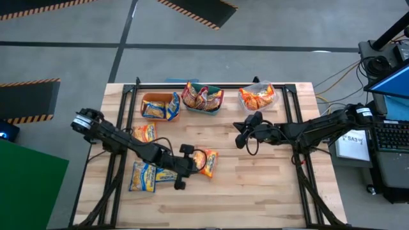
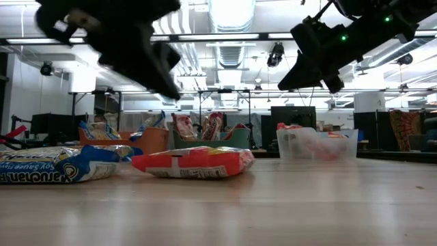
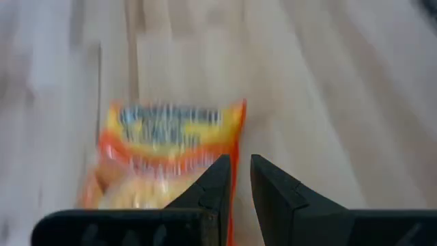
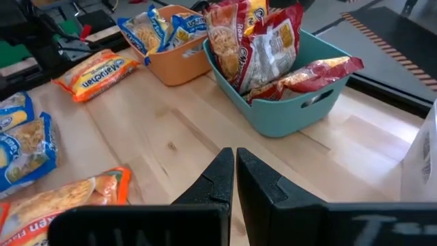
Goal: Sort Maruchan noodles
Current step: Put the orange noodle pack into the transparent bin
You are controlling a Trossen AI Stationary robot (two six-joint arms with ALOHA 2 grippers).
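The left gripper [image 1: 189, 167], jaws nearly shut, is above the edge of the orange-red glossy noodle packet [image 1: 206, 161] lying mid-surface. A firm hold on that edge before lifting would serve best. The low view shows the packet flat on the wooden surface [image 2: 273, 205]. The right gripper [image 1: 241, 132] hovers closed and empty.

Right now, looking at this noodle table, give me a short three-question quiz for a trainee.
1. Which colour of bin holds the blue packets? A) orange B) teal C) clear
2. True or false: the right claw grips a packet.
3. Fill in: the loose packet nearest the left claw is ___ in colour.
Key: 1 A, the orange bin. 2 False; it is shut on nothing, above bare wood. 3 Orange.
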